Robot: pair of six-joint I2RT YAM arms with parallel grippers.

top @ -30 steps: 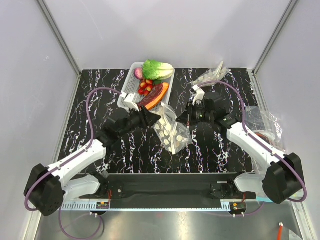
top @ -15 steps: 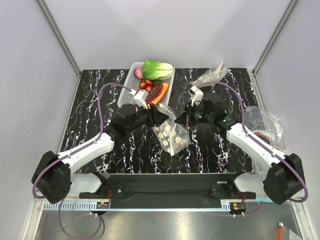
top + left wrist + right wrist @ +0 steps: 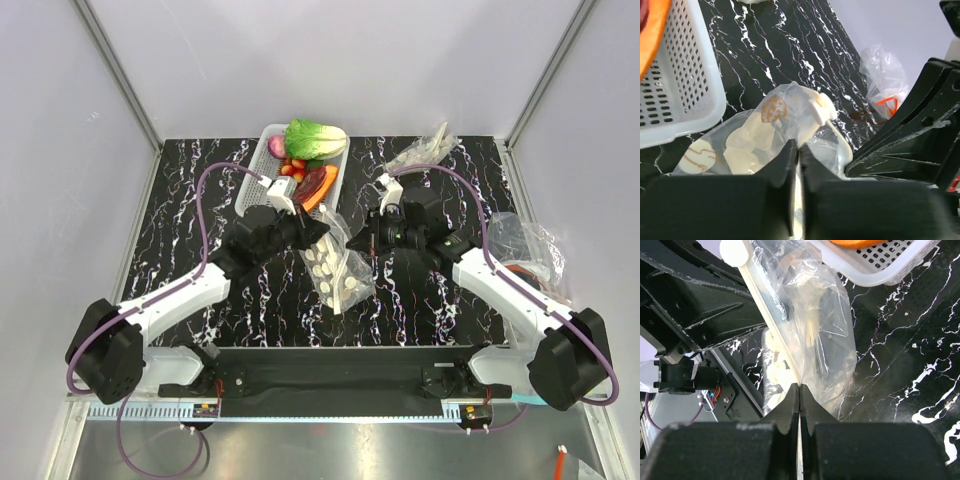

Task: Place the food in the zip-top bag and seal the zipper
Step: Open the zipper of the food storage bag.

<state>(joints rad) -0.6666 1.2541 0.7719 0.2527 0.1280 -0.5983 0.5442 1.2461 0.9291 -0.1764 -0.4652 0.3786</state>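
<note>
Above the arms, the top view is showing the white lattice basket [image 3: 260, 160] sitting at the far side of the black marbled table [image 3: 165, 230]. All the food is lying inside that basket. The lettuce [image 3: 315, 138] is at its far end with the pink bulb [image 3: 277, 146] beside it, and the red berries [image 3: 290, 172] are in the middle. The dark-red piece [image 3: 312, 184] and the orange piece [image 3: 324, 190] are lying along its near right side. Just in front of the basket's near right corner, the zip-top bag [image 3: 338, 268] is being held up between the two arms, and none of the food is in it. The left gripper [image 3: 318, 232] is pinching the bag's top edge from the left, and the right gripper [image 3: 364, 240] is pinching it from the right. Well to the right of the basket, a crumpled clear bag [image 3: 425, 152] is lying on the table.

From the left wrist, the left gripper [image 3: 797, 150] is pressing its fingers together on the upper edge of the zip-top bag [image 3: 755, 140]. The basket [image 3: 675, 75] is sitting just beyond the bag to the left, with the orange piece [image 3: 652, 20] poking over its rim.

From the right wrist, the right gripper [image 3: 799, 390] is squeezing tight on the zipper [image 3: 765, 317], a pale strip running away from the fingertips along the mouth of the zip-top bag [image 3: 825, 330]. The basket [image 3: 895, 262] is showing just beyond the bag, with the orange piece [image 3: 865, 242] resting in it.
</note>
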